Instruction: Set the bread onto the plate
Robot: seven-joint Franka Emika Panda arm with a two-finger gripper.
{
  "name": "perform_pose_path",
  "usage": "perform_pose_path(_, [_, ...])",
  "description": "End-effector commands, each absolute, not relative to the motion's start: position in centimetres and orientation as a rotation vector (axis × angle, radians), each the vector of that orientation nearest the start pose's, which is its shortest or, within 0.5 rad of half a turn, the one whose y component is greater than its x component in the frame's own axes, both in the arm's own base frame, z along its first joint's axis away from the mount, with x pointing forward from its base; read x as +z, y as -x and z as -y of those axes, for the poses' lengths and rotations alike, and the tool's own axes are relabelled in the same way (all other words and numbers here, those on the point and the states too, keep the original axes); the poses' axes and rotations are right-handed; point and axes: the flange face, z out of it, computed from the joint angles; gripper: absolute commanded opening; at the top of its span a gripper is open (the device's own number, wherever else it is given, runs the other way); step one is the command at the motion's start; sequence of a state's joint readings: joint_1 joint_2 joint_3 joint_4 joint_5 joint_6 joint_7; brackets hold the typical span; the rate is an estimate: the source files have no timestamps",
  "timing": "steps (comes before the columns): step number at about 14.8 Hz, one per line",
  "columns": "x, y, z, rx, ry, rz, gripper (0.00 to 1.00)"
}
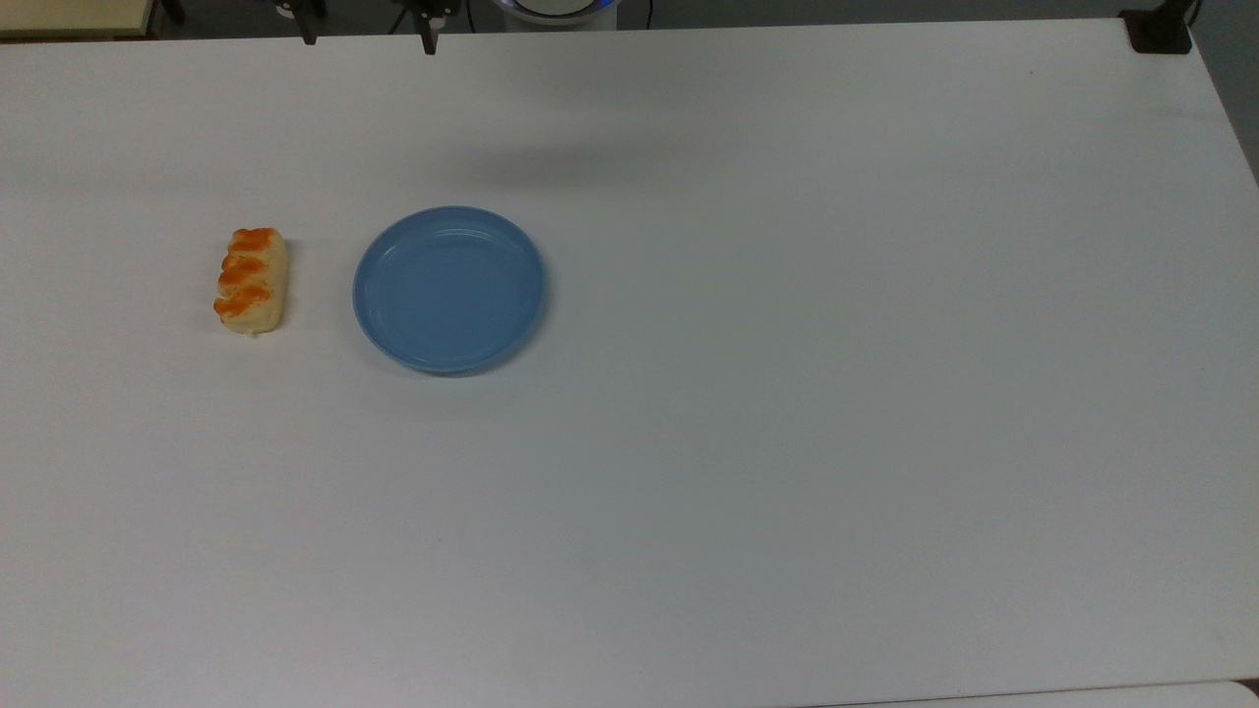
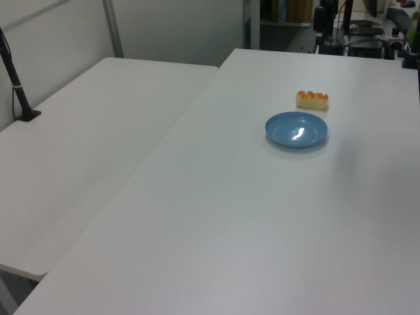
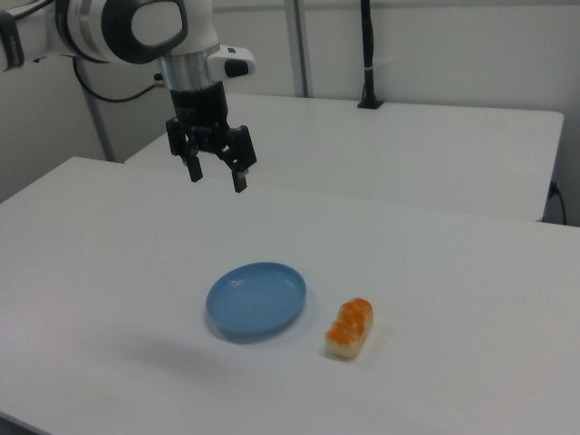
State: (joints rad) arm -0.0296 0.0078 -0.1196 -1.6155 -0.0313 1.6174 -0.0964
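Jaws: spread wide, holding nothing
Gripper: one black two-finger gripper [image 3: 217, 173], pointing down, high above the table's far side in the right view; its fingertips also poke in at the upper edge of the top view [image 1: 369, 37]
Arm: one white arm with black joints [image 3: 136, 32], entering from the right view's upper left corner
Bread: one small oblong pale-yellow bun [image 1: 252, 280] with three or four orange glazed patches on top, lying flat on the table, near the top view's left edge
Plate: one round shallow blue plate [image 1: 449, 289], glossy, raised rim, nothing on it, flat on the table
Bread and plate: near each other but apart, bare table between them; bread on the top view's left of the plate
Table: white table [image 1: 787, 442], with a second white table [image 2: 85, 151] butted against it in the left view
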Motion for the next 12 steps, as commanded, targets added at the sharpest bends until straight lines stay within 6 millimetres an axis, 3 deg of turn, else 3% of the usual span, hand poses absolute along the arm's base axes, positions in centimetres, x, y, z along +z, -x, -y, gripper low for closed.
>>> perform_pose_path(1, [62.74, -54.76, 9.41, -0.097, 3.139, -0.27, 1.0])
perform_pose_path(12, [62.76, -54.76, 9.4, -0.098, 3.137, -0.287, 1.0])
